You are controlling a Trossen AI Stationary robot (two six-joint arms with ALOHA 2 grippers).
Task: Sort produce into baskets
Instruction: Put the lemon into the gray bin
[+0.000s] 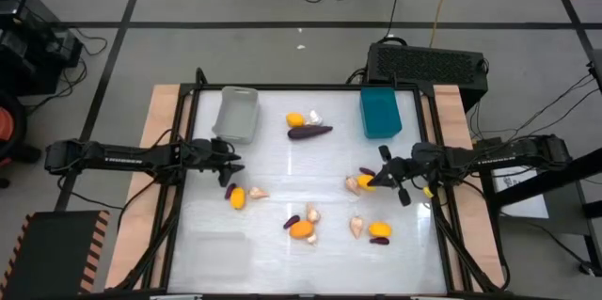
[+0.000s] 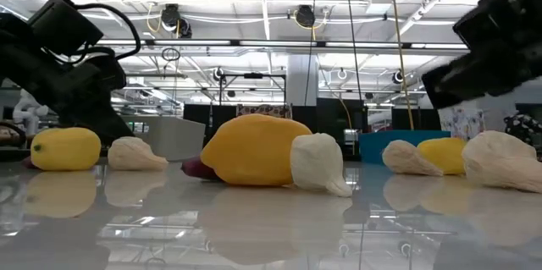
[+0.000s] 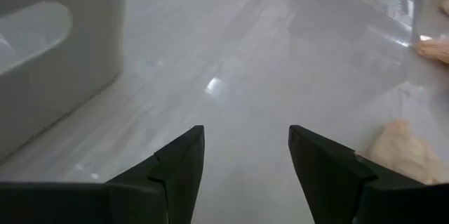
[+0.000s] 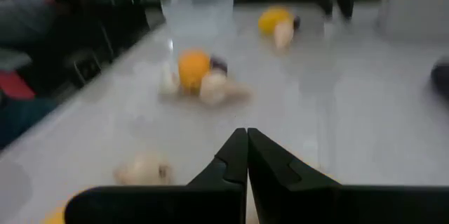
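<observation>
My left gripper [image 1: 230,170] is open and empty just above the table, beside the light grey basket [image 1: 236,114], which also shows in the left wrist view [image 3: 42,62]. A garlic bulb [image 3: 400,150] lies near its finger. My right gripper [image 1: 388,180] is shut, with nothing seen between the fingers [image 4: 247,143]. It stands beside an orange fruit [image 1: 369,181], a garlic bulb [image 1: 353,184] and a small purple piece [image 1: 365,172]. The teal basket [image 1: 380,112] stands at the far right. A faint clear basket [image 1: 221,246] sits at the near left.
Loose produce lies on the table. A large purple eggplant [image 1: 308,132] lies with an orange fruit [image 1: 295,119] at the far middle. A yellow fruit [image 1: 237,197] lies near the left gripper. An orange fruit with garlic [image 1: 301,228] and another orange fruit [image 1: 380,229] lie toward the near edge.
</observation>
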